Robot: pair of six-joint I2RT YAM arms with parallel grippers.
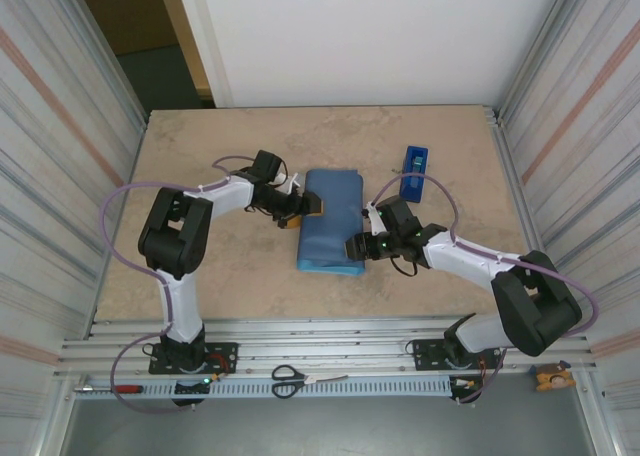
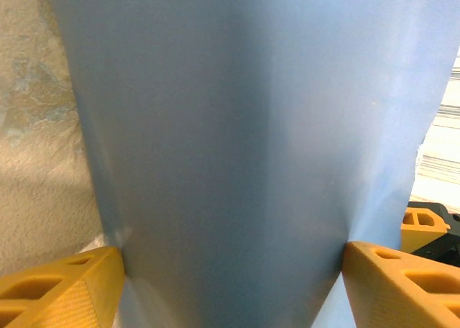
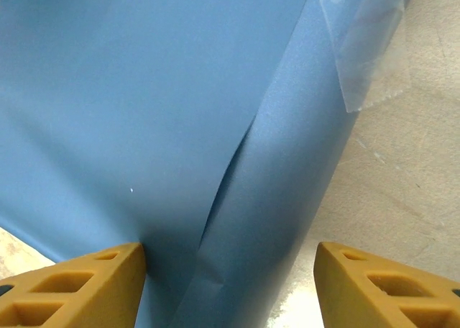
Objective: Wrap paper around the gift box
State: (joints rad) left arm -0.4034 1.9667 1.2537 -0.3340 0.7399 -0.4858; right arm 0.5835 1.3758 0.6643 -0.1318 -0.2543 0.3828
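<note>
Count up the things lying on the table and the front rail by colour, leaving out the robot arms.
Blue: 2, the paper and the tape dispenser
Black: 1, the scissors
Red: 1, a red-handled tool
Orange: 1, a small item too small to identify
Total: 5

Place: a robotics lab test cell.
Enclosure: corrugated metal walls [image 1: 60, 126] at 9 and 3 o'clock, a white back panel [image 1: 380, 36] at 12.
Rig: left arm [image 1: 180, 236] and right arm [image 1: 520, 306] bolted to aluminium rails [image 1: 350, 351] at 6 o'clock.
Work surface: beige tabletop [image 1: 230, 286].
Tools: scissors [image 1: 290, 380] at 6 o'clock and a red-handled screwdriver [image 1: 125, 387] at 7 o'clock, on the rails.
</note>
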